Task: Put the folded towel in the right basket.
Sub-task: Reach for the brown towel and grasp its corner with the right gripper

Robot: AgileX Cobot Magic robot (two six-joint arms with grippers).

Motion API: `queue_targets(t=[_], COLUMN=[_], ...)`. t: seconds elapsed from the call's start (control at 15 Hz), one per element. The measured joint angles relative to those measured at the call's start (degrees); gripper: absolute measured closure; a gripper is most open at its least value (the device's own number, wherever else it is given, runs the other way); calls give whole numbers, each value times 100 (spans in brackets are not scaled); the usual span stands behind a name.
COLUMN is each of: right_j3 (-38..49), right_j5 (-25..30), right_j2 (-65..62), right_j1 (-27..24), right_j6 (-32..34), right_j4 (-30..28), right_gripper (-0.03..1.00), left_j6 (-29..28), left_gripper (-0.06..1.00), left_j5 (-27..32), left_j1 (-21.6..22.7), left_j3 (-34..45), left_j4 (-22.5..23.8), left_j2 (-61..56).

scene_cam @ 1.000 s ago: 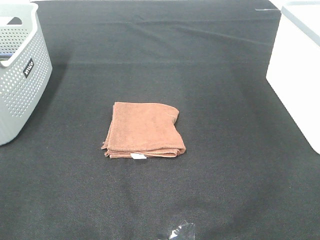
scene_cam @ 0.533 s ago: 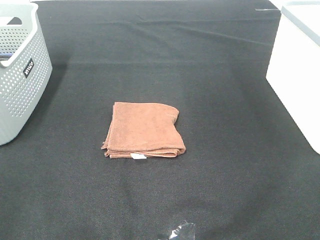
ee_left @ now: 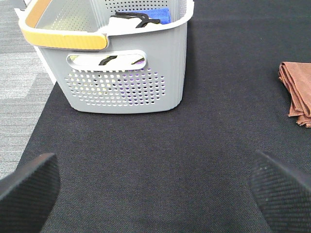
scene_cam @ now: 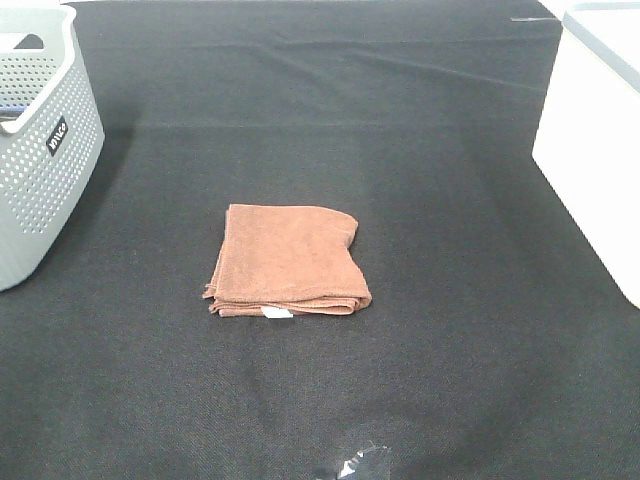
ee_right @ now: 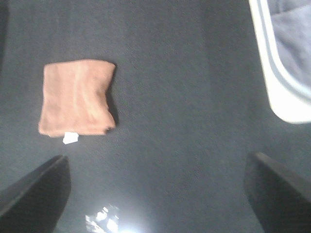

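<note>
A brown folded towel (scene_cam: 288, 260) with a small white tag lies flat in the middle of the black table. It also shows in the right wrist view (ee_right: 77, 97), and its edge shows in the left wrist view (ee_left: 296, 92). The right basket (scene_cam: 595, 140) is white and stands at the table's right edge; its rim shows in the right wrist view (ee_right: 284, 68). My left gripper (ee_left: 155, 194) is open and empty, facing the grey basket. My right gripper (ee_right: 158, 194) is open and empty, high above the table between towel and white basket. Neither gripper shows in the exterior view.
A grey perforated basket (scene_cam: 40, 150) with an orange-trimmed handle stands at the left edge and holds some items (ee_left: 141, 18). A small shiny patch (scene_cam: 355, 465) lies on the black cloth near the front edge.
</note>
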Motion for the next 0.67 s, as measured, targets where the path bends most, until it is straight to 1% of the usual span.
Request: queue_targets(t=[0.07,0.13,0.27,0.33,0.47,0.53,0.6,0.67], right_j3=[-223,-441,-625,-647,-670,-796,-940,-940], right_j5=[-11,-80,-223,-458,-1083,-1358,-1381,-1381], right_j2=[332,722,1295,1696,2504,3163,3615,3615], right_j1=[0,0,109,390,1163,1581,1730,1730], right_j6=[-52,-206,-458,-510,-573,-590,-607,-607], right_j4=[155,470,951,1140,1444,1650,1736,1736], right_gripper=[4,4,4,4,4,4,4,4], left_j6=[0,0,0,0,0,0,0,0], left_gripper=[-5,-5,-5,-5,-5,-5,-5,-5], left_j5=[0,0,0,0,0,0,0,0], left_j1=[0,0,0,0,0,0,0,0], left_j3=[0,0,0,0,0,0,0,0], left_j4=[0,0,0,0,0,0,0,0], left_j2=[0,0,0,0,0,0,0,0])
